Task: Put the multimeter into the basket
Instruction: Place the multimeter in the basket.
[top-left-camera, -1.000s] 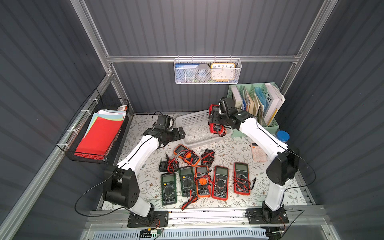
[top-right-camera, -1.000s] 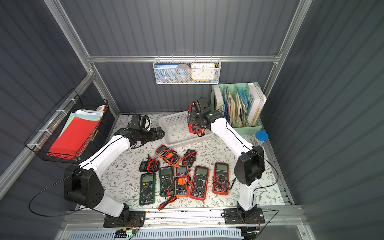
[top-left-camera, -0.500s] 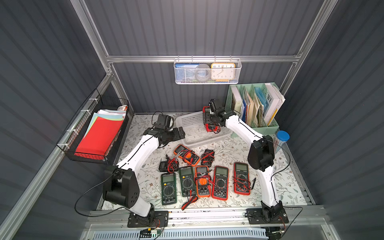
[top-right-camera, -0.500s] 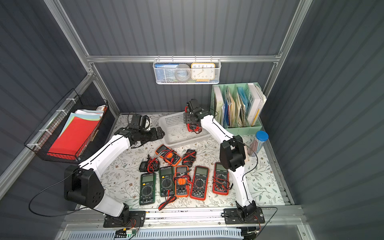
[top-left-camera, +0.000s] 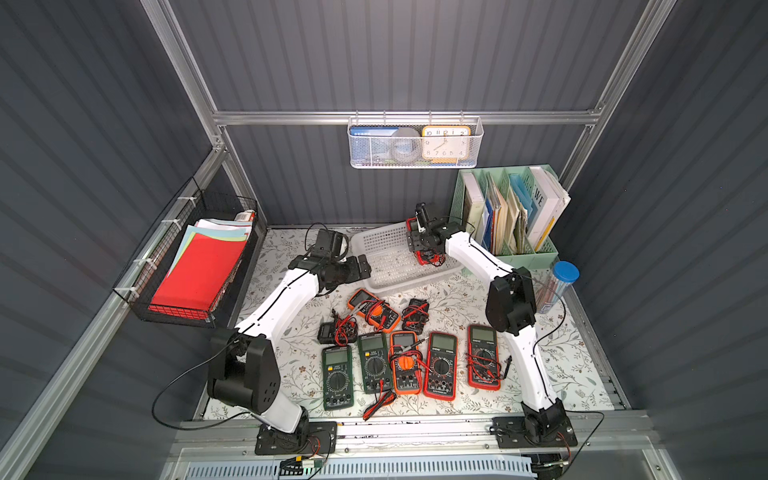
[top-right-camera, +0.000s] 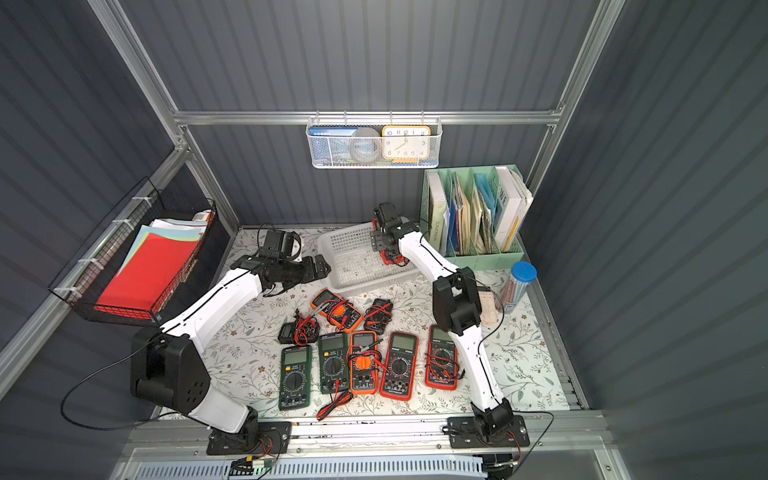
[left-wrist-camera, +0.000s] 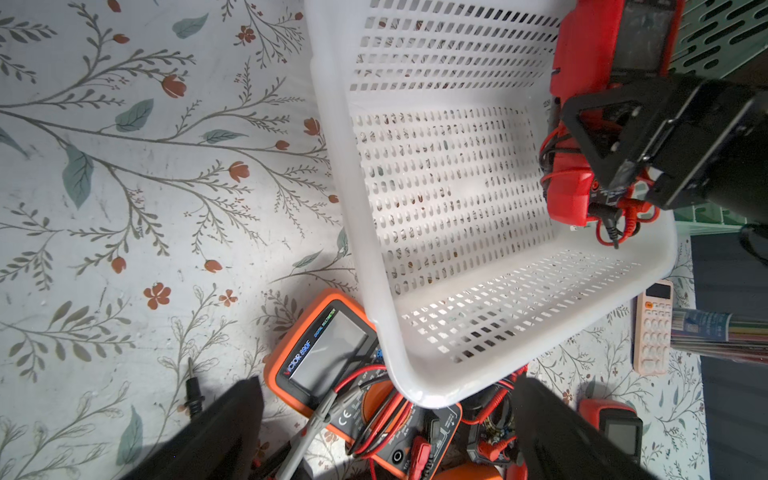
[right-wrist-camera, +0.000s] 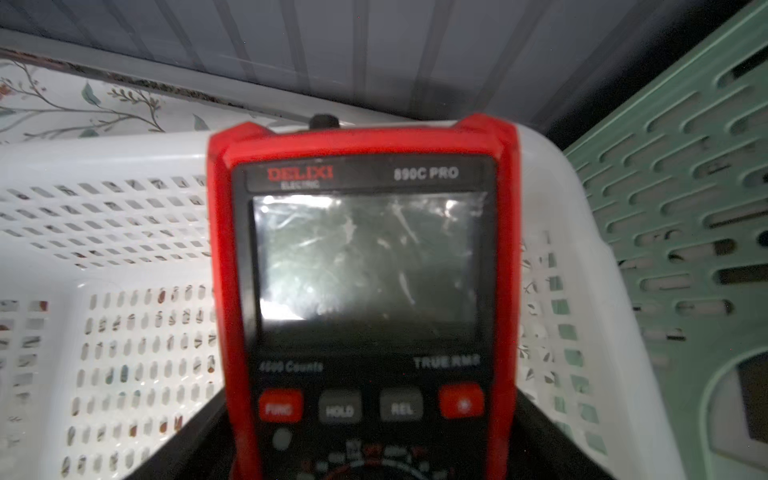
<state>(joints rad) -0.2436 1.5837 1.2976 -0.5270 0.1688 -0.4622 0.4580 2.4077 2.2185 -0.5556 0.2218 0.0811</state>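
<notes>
Left wrist view: left gripper (left-wrist-camera: 388, 384) hangs with its black fingers spread wide, gripping nothing, near the front-left corner of the white perforated plastic basket (left-wrist-camera: 332, 137), which overlaps an orange-cased multimeter (left-wrist-camera: 316, 357). Rightward, the basket's floor lies open up to the red rectangular multimeter (left-wrist-camera: 571, 199), pinched by the right gripper (right-wrist-camera: 370, 453) at the basket's right end. Its long axis runs along that short wall, display end toward the back wall, leads trailing at the near end. Whether it touches the floor I cannot tell. Just beyond stands a mint-green slotted file rack (right-wrist-camera: 685, 187).

Right end effector (top-left-camera: 420, 248) clamped, left end effector (top-left-camera: 360, 266) spread.
</notes>
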